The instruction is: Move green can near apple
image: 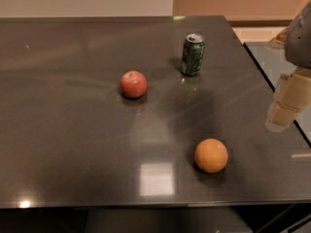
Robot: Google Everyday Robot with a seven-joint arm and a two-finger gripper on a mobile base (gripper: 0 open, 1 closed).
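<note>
The green can (193,55) stands upright on the table (73,130), top up. My gripper (278,121) hangs tip-down at its right edge; it is fully open.

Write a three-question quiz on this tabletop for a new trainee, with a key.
1. True or false: the small dark green metal drink can lies on its side, touching the round red apple.
2. Which thing sits nearest the front edge of the dark table? A the apple; B the round orange fruit; C the can.
3. Fill in: the pale two-finger gripper hangs at the ___ edge of the view, apart from all three things.

Key
1. False: the can stands upright, apart from the apple.
2. B
3. right
</note>
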